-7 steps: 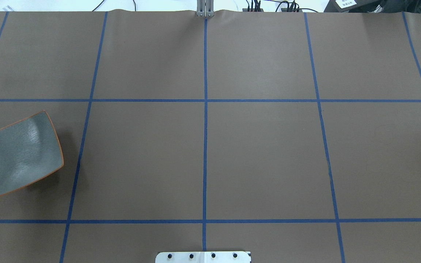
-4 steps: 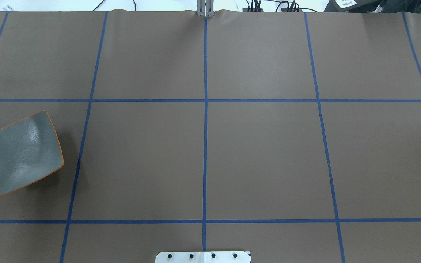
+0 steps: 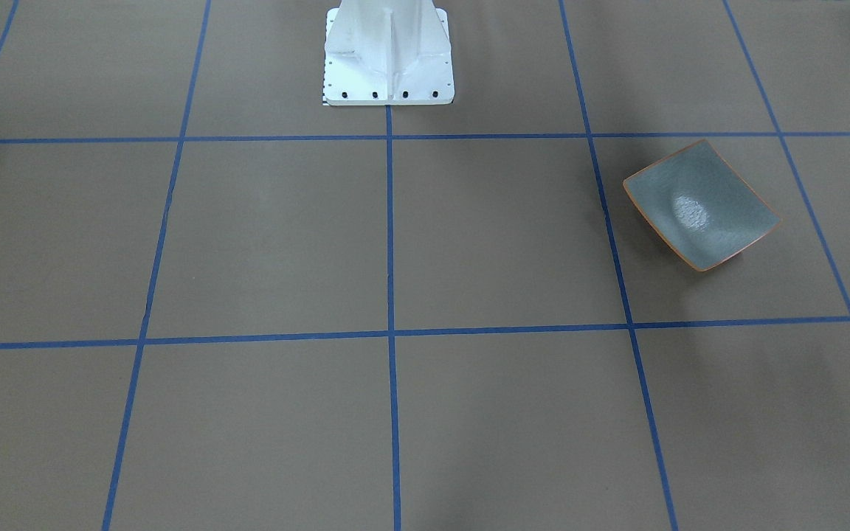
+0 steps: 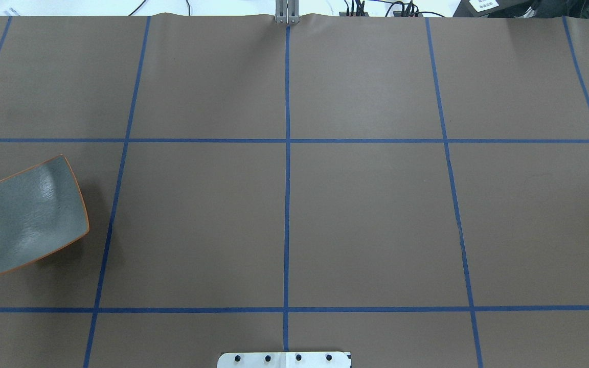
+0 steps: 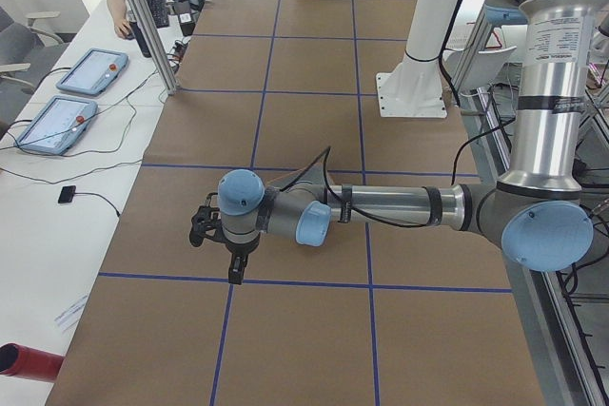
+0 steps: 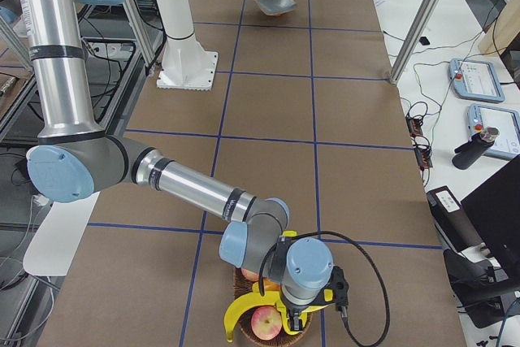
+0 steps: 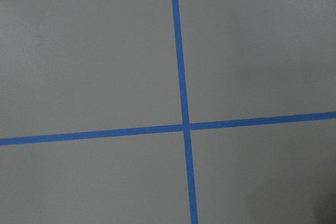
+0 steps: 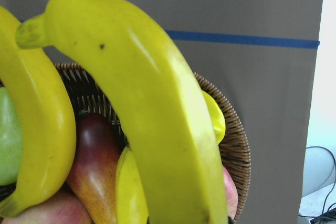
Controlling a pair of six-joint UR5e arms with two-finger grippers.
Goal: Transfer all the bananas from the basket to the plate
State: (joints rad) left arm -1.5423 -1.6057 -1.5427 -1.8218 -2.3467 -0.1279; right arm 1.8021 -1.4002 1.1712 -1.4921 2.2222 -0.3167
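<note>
The grey-green plate [image 4: 31,214] with the orange rim lies bare at the table's left edge; it also shows in the front view [image 3: 699,205] and far off in the right side view [image 6: 275,3]. The wicker basket [image 8: 233,140] holds several bananas. One big banana [image 8: 152,119] fills the right wrist view and a second banana [image 8: 37,129] curves at its left. My right gripper [image 6: 290,318] hangs over the basket [image 6: 241,279], where a banana [image 6: 242,310] sticks out. My left gripper [image 5: 234,275] points down over bare table. I cannot tell whether either gripper is open or shut.
The basket also holds a red apple [image 6: 264,324], a dark red pear [image 8: 97,166] and a green fruit [image 8: 8,140]. The white robot pedestal [image 3: 388,51] stands at the table's middle edge. Operator tablets [image 5: 90,71] lie on the side desk.
</note>
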